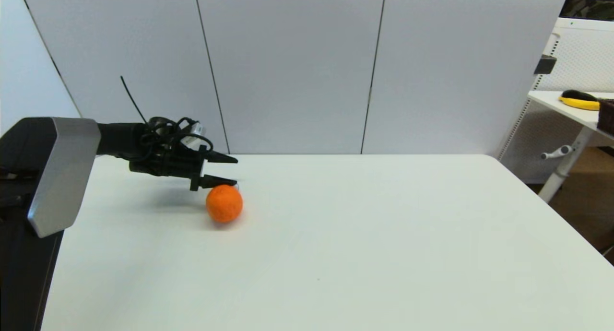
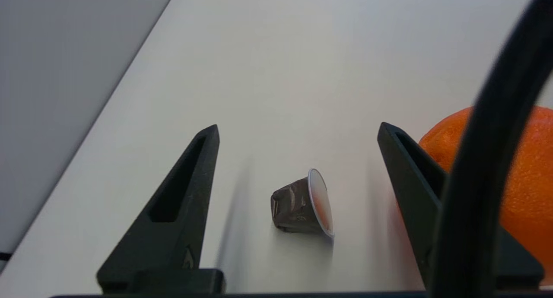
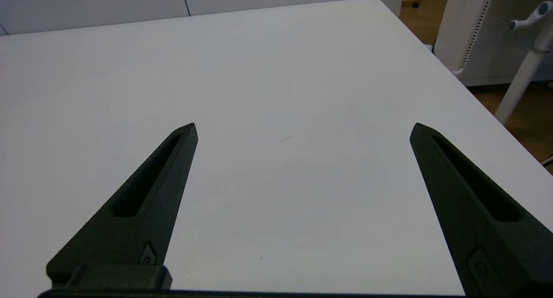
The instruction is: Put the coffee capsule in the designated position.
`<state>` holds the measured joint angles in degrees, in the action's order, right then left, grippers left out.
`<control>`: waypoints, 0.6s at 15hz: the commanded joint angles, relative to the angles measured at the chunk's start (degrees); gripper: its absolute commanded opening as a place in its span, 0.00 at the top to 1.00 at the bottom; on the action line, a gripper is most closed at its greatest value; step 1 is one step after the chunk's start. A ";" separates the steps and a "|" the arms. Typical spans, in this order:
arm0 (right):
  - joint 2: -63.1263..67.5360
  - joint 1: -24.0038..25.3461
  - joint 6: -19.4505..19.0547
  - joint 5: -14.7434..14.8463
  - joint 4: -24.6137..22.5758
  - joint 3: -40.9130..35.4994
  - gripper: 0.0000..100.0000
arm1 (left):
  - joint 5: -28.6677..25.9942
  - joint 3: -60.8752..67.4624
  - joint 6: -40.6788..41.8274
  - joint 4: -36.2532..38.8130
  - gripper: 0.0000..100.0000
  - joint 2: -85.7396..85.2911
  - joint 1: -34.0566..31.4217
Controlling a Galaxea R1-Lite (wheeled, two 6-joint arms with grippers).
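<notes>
Head and wrist views, white table (image 1: 364,235) before grey wall panels (image 1: 288,67), orange ball (image 1: 224,203) beside spread left gripper (image 2: 298,131), coffee capsule (image 2: 302,205) lying between its fingers untouched, right gripper (image 3: 302,129) spread over bare tabletop.

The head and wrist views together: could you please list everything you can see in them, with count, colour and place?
coffee capsule: one, dark grey-brown with a silvery-white rim, lying on its side on the table between the open left fingers, touching neither.
orange ball: one, orange, on the table's left part, just in front of the left gripper.
table: one, white, before the robot.
wall panels: white, behind the table.
side desk: one, white, far right, with a yellow and black object on it.
left gripper: one, black, low over the table behind the ball, open.
right gripper: one, black, over bare table, open; outside the head view.
</notes>
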<state>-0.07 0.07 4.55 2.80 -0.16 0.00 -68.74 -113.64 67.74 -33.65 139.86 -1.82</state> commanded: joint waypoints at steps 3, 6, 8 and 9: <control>0.07 0.01 0.02 0.01 -0.02 -0.09 0.00 | 15.92 0.09 -13.16 0.16 0.00 -12.51 -1.00; 0.07 0.01 0.02 0.01 -0.02 -0.09 0.00 | 31.13 0.09 -29.95 3.41 0.00 -19.63 -0.47; 0.07 0.01 0.02 0.01 -0.02 -0.09 0.00 | 45.10 0.53 -42.25 6.58 0.00 -24.20 1.20; 0.07 0.01 0.02 0.01 -0.02 -0.09 0.00 | 50.64 0.70 -48.58 7.54 0.00 -26.22 1.64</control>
<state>-0.07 0.07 4.53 2.78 -0.16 0.00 -33.46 -113.36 34.87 -28.90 121.33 -1.76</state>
